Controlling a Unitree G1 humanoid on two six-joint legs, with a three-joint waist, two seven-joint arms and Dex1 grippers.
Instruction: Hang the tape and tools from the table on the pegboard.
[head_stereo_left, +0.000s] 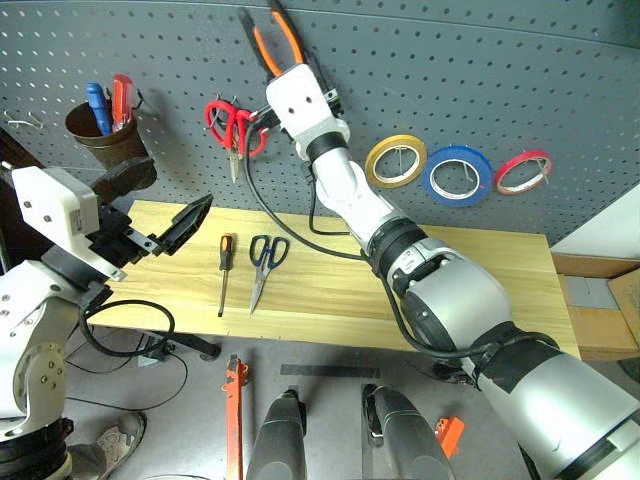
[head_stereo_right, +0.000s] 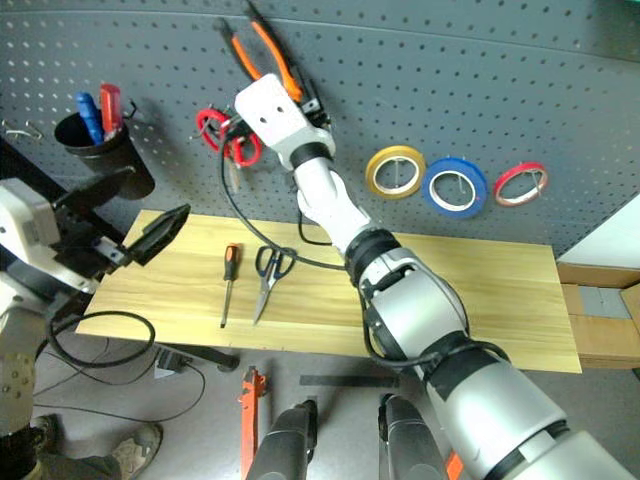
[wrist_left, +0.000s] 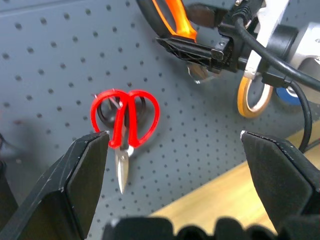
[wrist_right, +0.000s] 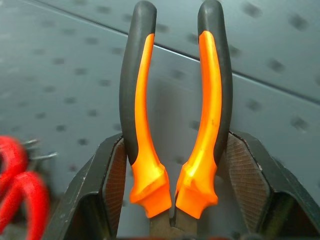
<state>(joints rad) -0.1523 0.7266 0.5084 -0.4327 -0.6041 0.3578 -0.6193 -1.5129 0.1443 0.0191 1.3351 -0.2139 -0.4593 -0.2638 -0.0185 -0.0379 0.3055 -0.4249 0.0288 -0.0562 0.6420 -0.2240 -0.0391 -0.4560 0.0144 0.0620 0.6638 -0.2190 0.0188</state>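
My right gripper (wrist_right: 174, 145) is shut on the pliers (wrist_right: 145, 100), whose orange-and-black handles point up along the dark grey pegboard (head_stereo_left: 480, 70). The pliers' head is hidden between the fingers. In the head views the pliers (head_stereo_left: 272, 38) are raised above the red scissors. The blue tape (head_stereo_left: 456, 176) hangs on the pegboard between a yellow and a red roll. On the wooden table (head_stereo_left: 450, 260) lie the dark-handled scissors (head_stereo_left: 265, 256) and the slim screwdriver (head_stereo_left: 225, 266), side by side. My left gripper (head_stereo_left: 165, 200) hovers open and empty over the table's left end.
Red-handled scissors (head_stereo_left: 235, 125) hang on the pegboard just left of my right wrist. A yellow roll (head_stereo_left: 395, 160) and a red roll (head_stereo_left: 522, 172) flank the blue tape. A dark cup (head_stereo_left: 105, 135) holding red and blue screwdrivers hangs at the far left. Cardboard boxes (head_stereo_left: 600, 300) stand at the right.
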